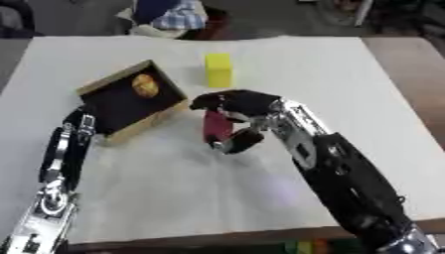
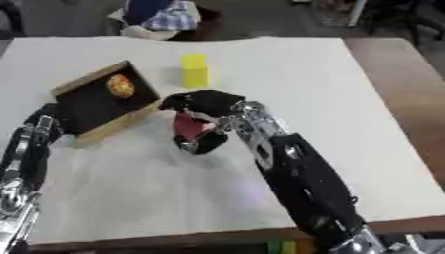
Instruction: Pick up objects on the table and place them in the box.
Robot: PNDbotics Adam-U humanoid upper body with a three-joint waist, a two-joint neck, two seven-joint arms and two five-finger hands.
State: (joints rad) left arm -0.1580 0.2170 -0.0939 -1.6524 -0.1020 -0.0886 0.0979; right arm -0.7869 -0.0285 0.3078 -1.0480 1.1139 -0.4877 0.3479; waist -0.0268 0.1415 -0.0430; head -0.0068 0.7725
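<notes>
The tabletop (image 1: pixel 260 208) is covered with a white cloth. A wooden box (image 1: pixel 132 101) with a dark interior sits tilted on the left part of it, and an orange-yellow rounded object (image 1: pixel 145 85) lies inside near its far corner. A yellow block (image 1: pixel 218 70) stands upright on the cloth just beyond and to the right of the box, apart from it. The right hand (image 1: pixel 235 106) reaches in from the lower right and is positioned just right of the box's near right corner; its fingers (image 1: pixel 239 144) and thumb are open around a dark red object (image 1: pixel 215 126), which is upright beneath the palm. Whether the red object's lower end touches the cloth cannot be told. The left hand (image 1: pixel 83 121) comes in along the left edge, its dark fingers lying against the box's near left side; whether they are straight or curled cannot be told from either view. The red object is outside the box, beside its right wall and nearer than the yellow block.
</notes>
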